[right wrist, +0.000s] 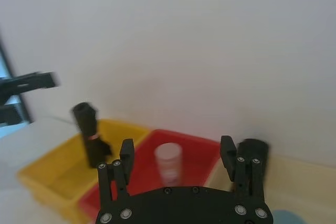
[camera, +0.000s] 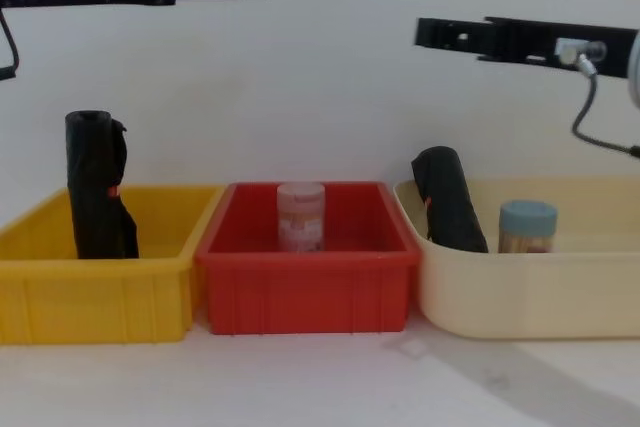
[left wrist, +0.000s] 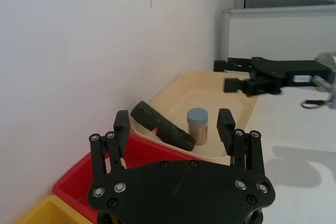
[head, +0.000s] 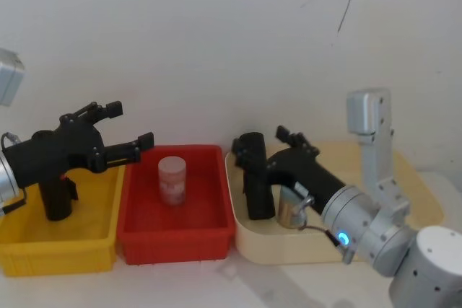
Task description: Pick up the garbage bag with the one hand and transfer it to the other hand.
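- Where the white surface [camera: 300,377] lies farthest from the robot, three containers stand on it in a row: a yellow bin [camera: 100,297] on the left, a red bin [camera: 305,292] in the middle, and a cream tray [camera: 520,297] on the right.
- Inside the cream tray the garbage bag [camera: 450,202] leans tilted against the tray wall nearest the red bin, a red sticker on its side. A blue-lidded jar [camera: 527,227] stands just beside it.
- A pale jar [camera: 300,215] stands upright in the red bin.
- A rumpled black roll [camera: 97,187] stands upright in the yellow bin.
- The left hand [head: 131,126] hovers above the yellow bin, fingers spread, gripping nothing.
- The right hand [camera: 428,33] hovers above the cream tray, well apart from the garbage bag, fingers likewise spread around nothing.
- Behind everything rises a plain white wall [head: 231,48].
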